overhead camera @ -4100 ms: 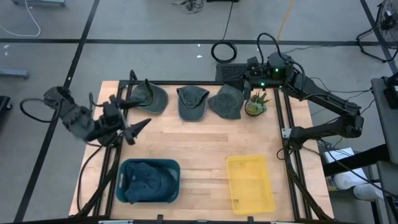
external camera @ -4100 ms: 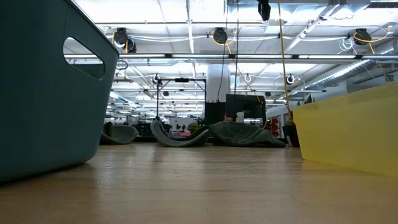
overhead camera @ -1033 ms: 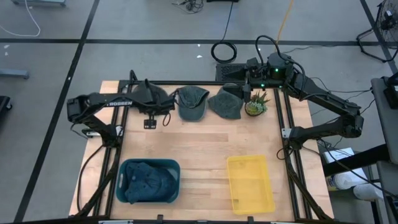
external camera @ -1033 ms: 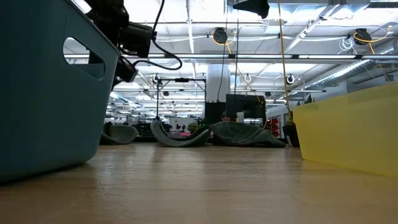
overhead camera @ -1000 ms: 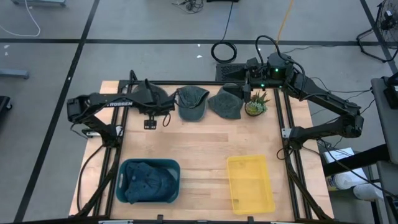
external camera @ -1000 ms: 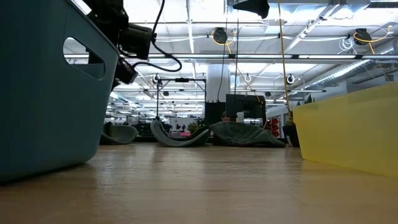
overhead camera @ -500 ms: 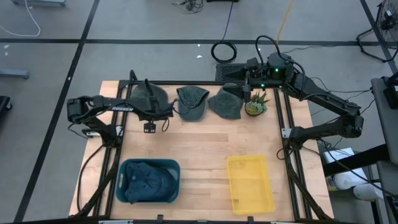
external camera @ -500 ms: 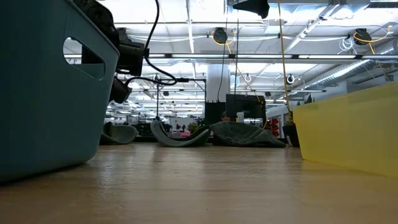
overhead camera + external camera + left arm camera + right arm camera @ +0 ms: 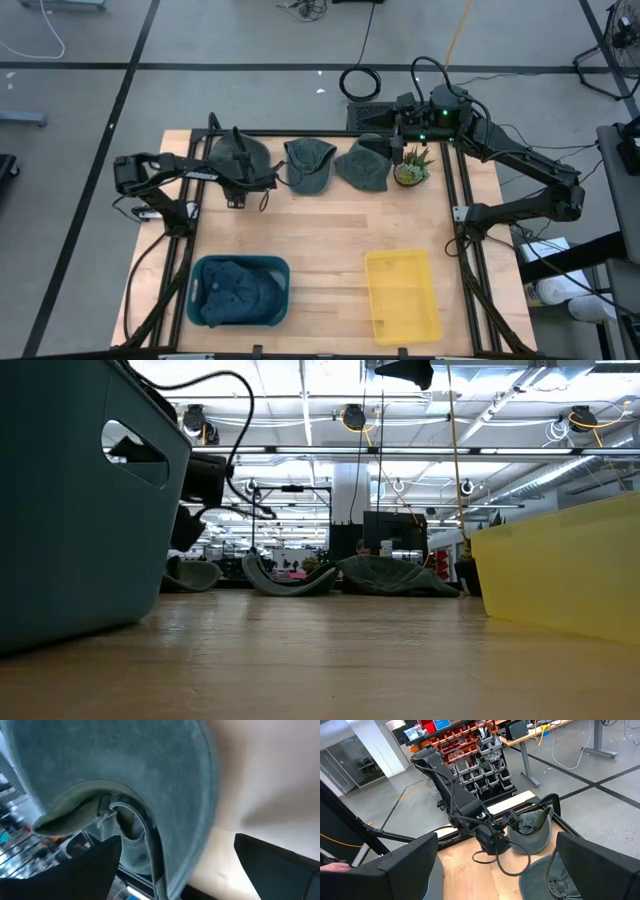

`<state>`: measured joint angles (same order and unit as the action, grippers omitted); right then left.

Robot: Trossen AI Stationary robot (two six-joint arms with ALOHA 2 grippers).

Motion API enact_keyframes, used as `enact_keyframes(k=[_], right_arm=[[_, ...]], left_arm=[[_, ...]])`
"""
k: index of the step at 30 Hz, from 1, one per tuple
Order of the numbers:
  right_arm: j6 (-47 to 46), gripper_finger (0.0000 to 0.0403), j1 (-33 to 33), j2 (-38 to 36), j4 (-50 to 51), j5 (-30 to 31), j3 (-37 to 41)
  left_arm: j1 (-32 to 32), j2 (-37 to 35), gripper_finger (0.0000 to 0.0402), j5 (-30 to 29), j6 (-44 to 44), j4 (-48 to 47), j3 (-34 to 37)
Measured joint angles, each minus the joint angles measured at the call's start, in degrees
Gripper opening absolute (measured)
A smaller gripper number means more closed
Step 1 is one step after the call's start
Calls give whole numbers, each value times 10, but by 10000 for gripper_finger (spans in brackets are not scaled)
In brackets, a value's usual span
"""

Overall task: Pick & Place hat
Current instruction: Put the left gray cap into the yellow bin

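Note:
Three dark green hats lie in a row along the table's far edge: the left hat (image 9: 240, 153), the middle hat (image 9: 309, 164) and the right hat (image 9: 364, 165). My left gripper (image 9: 250, 172) is low over the left hat and open. In the left wrist view its two fingers stand on either side of that hat's brim (image 9: 185, 795); I see no touch. My right gripper (image 9: 396, 128) hangs open, high above the far right corner, with nothing between its fingers (image 9: 395, 865).
A teal bin (image 9: 238, 291) with a dark hat inside stands near the front left, and a yellow bin (image 9: 402, 296) near the front right. A small potted plant (image 9: 410, 169) sits beside the right hat. Bare wood lies mid-table.
My left gripper has come down toward the left hat and tipped further downward, staying open. In the low view it has come into sight beside the teal bin. The hats have not moved.

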<state>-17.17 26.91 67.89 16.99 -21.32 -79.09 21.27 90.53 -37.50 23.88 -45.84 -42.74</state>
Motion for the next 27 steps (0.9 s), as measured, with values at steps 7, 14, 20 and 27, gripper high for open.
enact_keyframes(k=[7, 14, 20, 27], right_arm=[[-1, 394, 0, 0, 0, 0, 0], [5, 394, 0, 0, 0, -3, 0], [14, 394, 0, 0, 0, -33, 0], [18, 394, 0, 0, 0, -43, 0]], left_arm=[[3, 52, 397, -32, 7, 25, -1], [3, 58, 390, -50, 10, 31, 0], [4, 59, 308, -55, 8, 48, 1], [-2, 59, 160, -58, -28, 2, -4]])
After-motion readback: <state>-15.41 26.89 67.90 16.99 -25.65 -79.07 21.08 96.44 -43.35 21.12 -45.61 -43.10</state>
